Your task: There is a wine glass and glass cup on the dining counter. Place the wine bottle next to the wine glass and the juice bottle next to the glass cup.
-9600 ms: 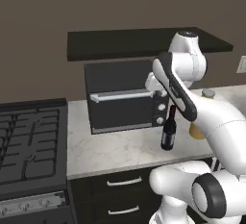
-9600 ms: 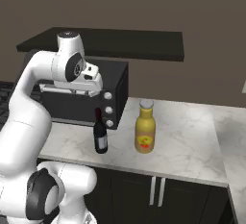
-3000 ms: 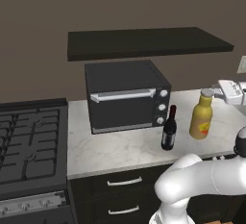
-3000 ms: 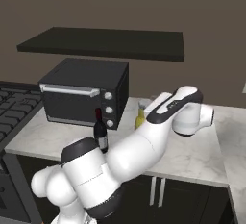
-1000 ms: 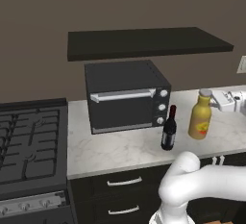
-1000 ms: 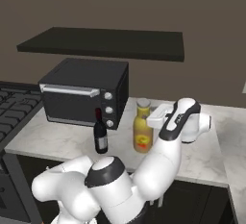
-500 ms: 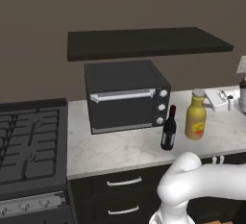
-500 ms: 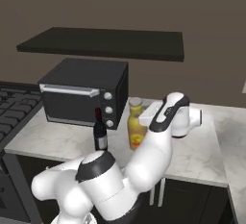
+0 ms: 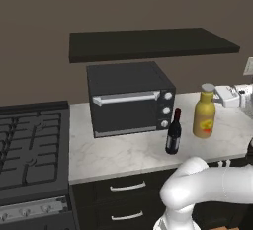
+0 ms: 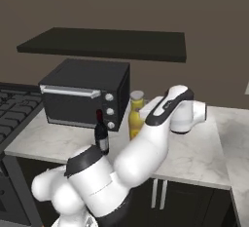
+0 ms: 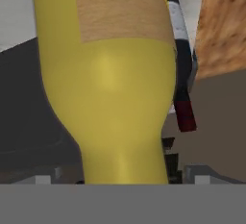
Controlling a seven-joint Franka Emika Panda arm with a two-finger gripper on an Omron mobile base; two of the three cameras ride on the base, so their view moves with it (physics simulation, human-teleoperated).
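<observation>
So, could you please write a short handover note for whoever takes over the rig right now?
Gripper: closed on the neck of the squat yellow-orange juice bottle with a grey cap.
Juice bottle: upright just above the marbled wall counter, right of the black toaster oven.
Slim dark wine bottle with a red neck: upright in front of the oven's right end.
Done: juice bottle grasped and lifted slightly; wine bottle not moved yet.
Left: carry the juice bottle to the glass cup; then wine bottle to the wine glass.
</observation>
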